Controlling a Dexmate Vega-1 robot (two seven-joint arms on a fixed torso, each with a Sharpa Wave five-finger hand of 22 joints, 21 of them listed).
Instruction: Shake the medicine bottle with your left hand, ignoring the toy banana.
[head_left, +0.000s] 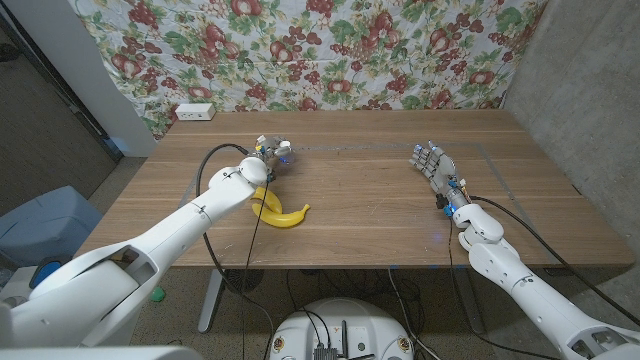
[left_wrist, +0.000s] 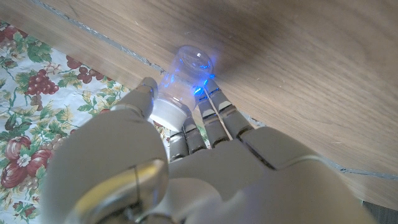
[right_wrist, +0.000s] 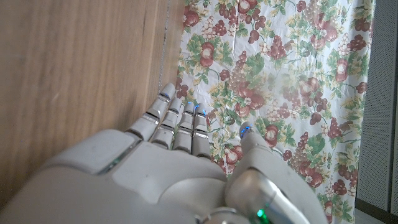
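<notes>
- left hand (left_wrist: 186, 168) fingers (left_wrist: 211, 115) part open around medicine bottle (left_wrist: 183, 78); bottle standing on the surface (head_left: 380, 210), long axis pointing away from palm
- toy banana (head_left: 280, 212) just below-near; ignore
- right hand (head_left: 433, 166) well apart, fingers straight, holding nothing

In the head view, the left hand (head_left: 268, 160) is covering most of the medicine bottle (head_left: 275, 152) left of centre, leaving it too small to make out. The left forearm is hiding the toy banana (head_left: 281, 212)'s upper end. In the left wrist view, the fingers (left_wrist: 211, 115) are masking the bottle's (left_wrist: 183, 78) side and blue glare is blurring its body. The frame edges are cutting off both arms at the bottom corners of the head view.
</notes>
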